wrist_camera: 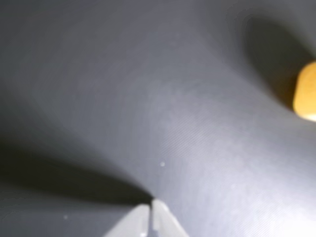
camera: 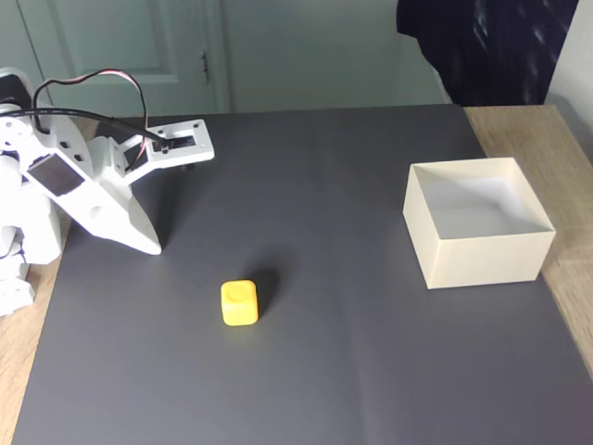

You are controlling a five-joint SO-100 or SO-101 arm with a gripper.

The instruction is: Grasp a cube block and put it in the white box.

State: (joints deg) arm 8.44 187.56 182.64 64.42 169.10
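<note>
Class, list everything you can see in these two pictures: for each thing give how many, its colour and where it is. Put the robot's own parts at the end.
cube block: one, bright yellow, on the dark mat left of centre in the fixed view; at the right edge of the wrist view.
white box: one, cream-white, open on top and holding nothing, on the right side of the mat.
mat: one, dark grey, covering most of the table.
table: one, light wood, showing at the mat's edges.
door: one, pale, behind the table.
dark cloth: one, dark blue, top right.
arm: one, white with red and black wires, at the left.
gripper: one, white, tip down near the mat, jaws together, apart from the cube.
</note>
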